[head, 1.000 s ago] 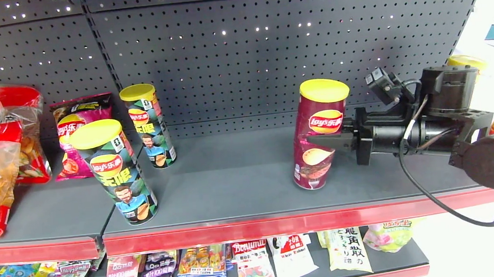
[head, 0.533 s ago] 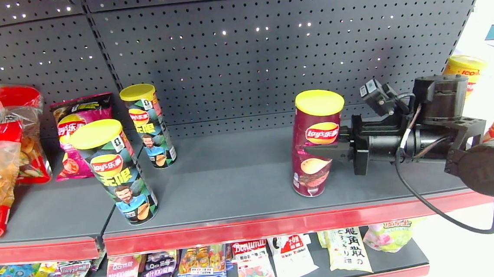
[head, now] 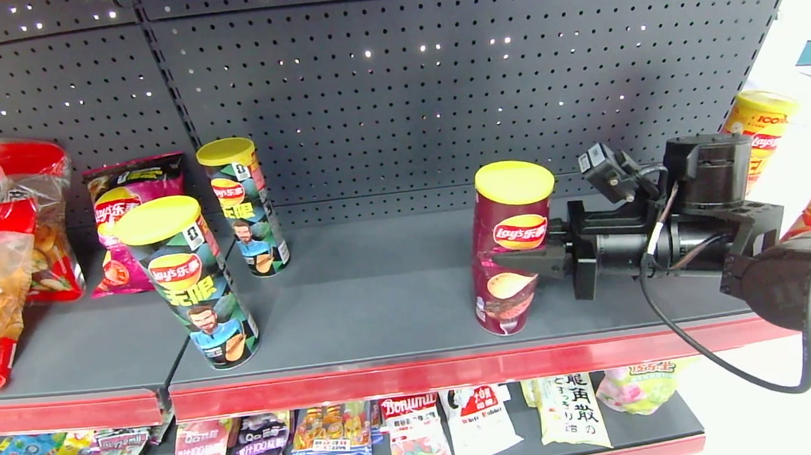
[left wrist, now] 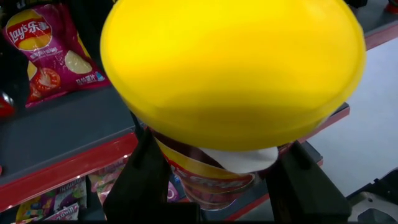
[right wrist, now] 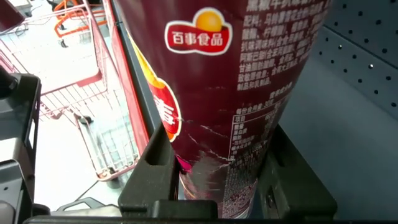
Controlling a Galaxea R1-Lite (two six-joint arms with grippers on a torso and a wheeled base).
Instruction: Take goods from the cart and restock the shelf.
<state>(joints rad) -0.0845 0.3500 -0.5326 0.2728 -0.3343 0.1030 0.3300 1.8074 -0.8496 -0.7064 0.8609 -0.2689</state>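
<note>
A maroon chip can (head: 514, 205) with a yellow lid stands upright near the front of the grey shelf (head: 381, 293), right of centre. My right gripper (head: 515, 259) comes in from the right and is shut on the can's middle. In the right wrist view the same can (right wrist: 249, 74) sits between the two black fingers of my right gripper (right wrist: 224, 162). Whether its base touches the shelf I cannot tell. My left gripper (left wrist: 224, 186) is shut on a second, reddish can (left wrist: 230, 68), whose yellow lid faces the camera, above a red shelf edge.
Two dark yellow-lidded cans (head: 188, 285) (head: 243, 207) stand on the shelf's left part, with chip bags (head: 126, 218) beyond them. Bare shelf lies between those cans and the maroon one. Snack packs (head: 419, 426) line the lower shelf. A wire cart (right wrist: 81, 93) stands behind.
My right gripper has lowered the maroon can and carried it slightly left, towards the shelf's front edge. The other goods have not moved.
</note>
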